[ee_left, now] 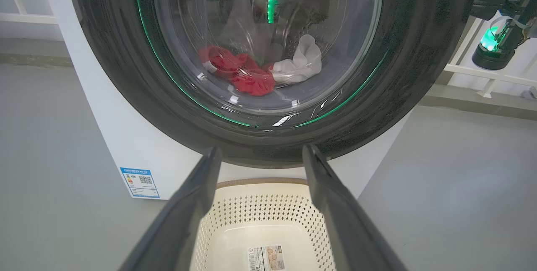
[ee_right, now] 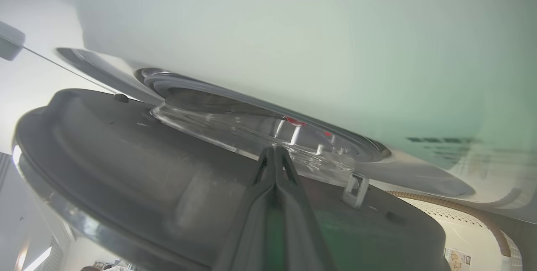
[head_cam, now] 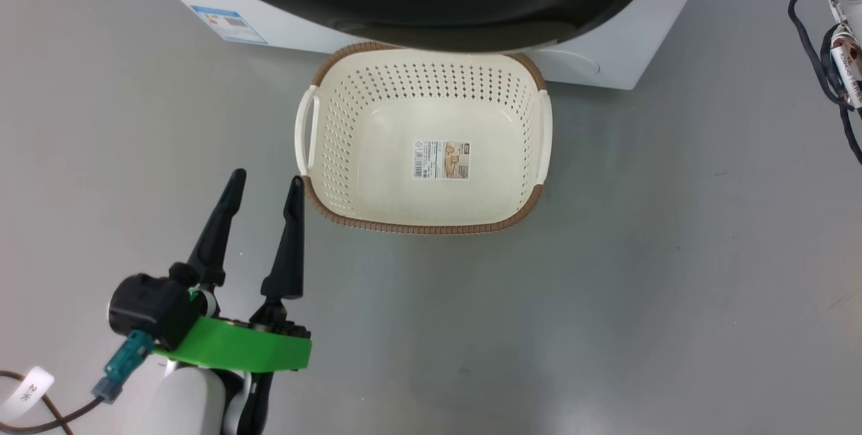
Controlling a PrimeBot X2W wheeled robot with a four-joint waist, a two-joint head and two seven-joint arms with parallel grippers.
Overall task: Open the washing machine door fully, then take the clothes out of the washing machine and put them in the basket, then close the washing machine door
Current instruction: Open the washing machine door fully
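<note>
Left gripper (head_cam: 267, 176) spread; right gripper (ee_right: 275, 151) pressed together at door (ee_right: 126, 157); basket (head_cam: 337, 118) sticker (head_cam: 441, 159), blue label (head_cam: 227, 24) unreadable.

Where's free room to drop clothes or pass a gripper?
Basket is bare inside, sticker aside. Floor right of it and in front is bare. Crowded: door overhangs basket's far rim; left gripper sits by its near-left corner.

Cream perforated basket (head_cam: 350, 152) with brown rim; red and white clothes (ee_left: 260, 71); glossy black door (ee_left: 419, 53).
</note>
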